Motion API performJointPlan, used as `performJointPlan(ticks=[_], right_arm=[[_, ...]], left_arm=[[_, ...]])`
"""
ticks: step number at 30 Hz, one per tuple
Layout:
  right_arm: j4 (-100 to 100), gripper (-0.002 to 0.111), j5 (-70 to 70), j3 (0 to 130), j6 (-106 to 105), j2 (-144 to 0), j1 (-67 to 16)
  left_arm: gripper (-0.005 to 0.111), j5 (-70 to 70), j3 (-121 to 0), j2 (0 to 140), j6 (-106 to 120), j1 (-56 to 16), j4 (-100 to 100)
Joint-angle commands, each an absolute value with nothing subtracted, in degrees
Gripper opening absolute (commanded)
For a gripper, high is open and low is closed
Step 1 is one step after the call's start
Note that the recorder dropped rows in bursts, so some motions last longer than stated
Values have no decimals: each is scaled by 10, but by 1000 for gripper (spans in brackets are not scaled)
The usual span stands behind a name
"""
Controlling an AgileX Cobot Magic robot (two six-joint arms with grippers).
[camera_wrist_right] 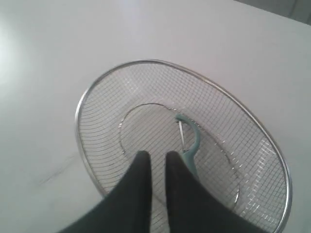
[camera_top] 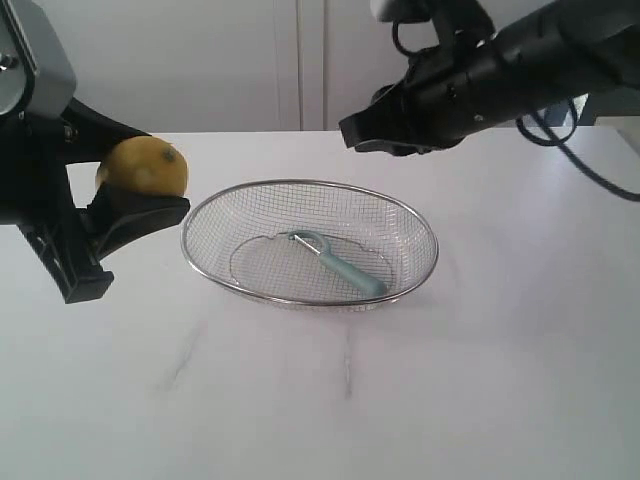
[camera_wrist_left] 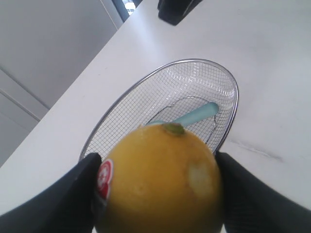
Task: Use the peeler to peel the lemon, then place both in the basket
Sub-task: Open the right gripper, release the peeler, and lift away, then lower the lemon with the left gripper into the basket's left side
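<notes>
My left gripper (camera_top: 140, 172) is shut on the yellow lemon (camera_top: 145, 168) and holds it in the air, left of the basket. In the left wrist view the lemon (camera_wrist_left: 160, 179) fills the space between the black fingers (camera_wrist_left: 73, 194), showing a red sticker and a pale scraped patch. The teal-handled peeler (camera_top: 345, 265) lies inside the silver mesh basket (camera_top: 300, 184), blade head toward the back. My right gripper (camera_top: 350, 135) hovers above the basket's far side. In its wrist view the right gripper (camera_wrist_right: 154, 156) has a narrow gap between its fingers, with nothing in them, over the peeler (camera_wrist_right: 187, 138).
The basket (camera_wrist_right: 146, 61) stands mid-table on a white marbled tabletop (camera_top: 350, 400). A white wall with panel seams rises behind the table's back edge. Cables hang from the right arm (camera_top: 560, 130) at the upper right.
</notes>
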State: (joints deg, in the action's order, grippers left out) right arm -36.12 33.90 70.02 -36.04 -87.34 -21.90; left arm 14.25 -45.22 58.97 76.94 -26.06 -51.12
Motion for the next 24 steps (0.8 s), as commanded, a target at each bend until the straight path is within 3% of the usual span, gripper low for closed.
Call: performJointPlan(ticks=[1, 12, 16, 24], right_arm=[[-359, 0, 394, 686, -358, -799, -216], [-240, 0, 449, 603, -245, -540, -216], [-146, 0, 496, 560, -178, -427, -216], [-89, 0, 475, 455, -161, -344, -216]], left_arm=[[0, 147, -451, 587, 765, -264, -526], [0, 150, -451, 587, 757, -264, -526], [0, 84, -463, 598, 706, -264, -535], [0, 99, -639, 747, 705, -264, -535]])
